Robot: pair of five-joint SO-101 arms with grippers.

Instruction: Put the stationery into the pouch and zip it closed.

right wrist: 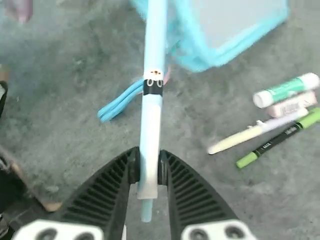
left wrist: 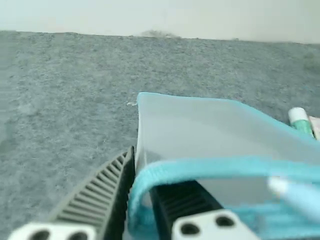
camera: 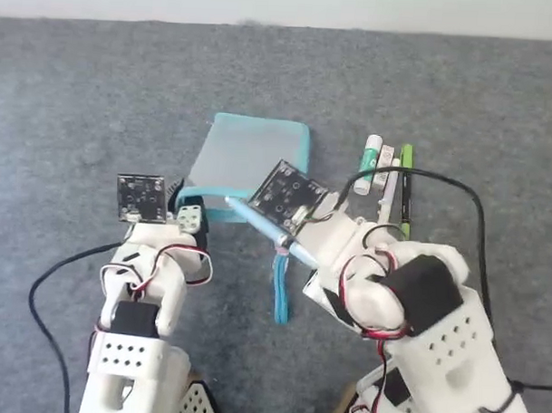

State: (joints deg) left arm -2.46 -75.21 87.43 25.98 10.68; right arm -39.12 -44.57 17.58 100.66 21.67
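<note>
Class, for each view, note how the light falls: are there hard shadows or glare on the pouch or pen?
High view: soft, even light, no hard shadows, no glare on the pouch. Left wrist view: the pouch's frosted side is evenly lit by the left pincer. Right wrist view: the pen in the right pincer shows no hot spot.

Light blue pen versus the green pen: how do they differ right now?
The light blue pen is clamped in the right gripper; the green pen lies loose on the carpet. The light blue pen points at the pouch mouth; the green pen lies beside other stationery. Both are slim, neither fully inside the pouch.
</note>
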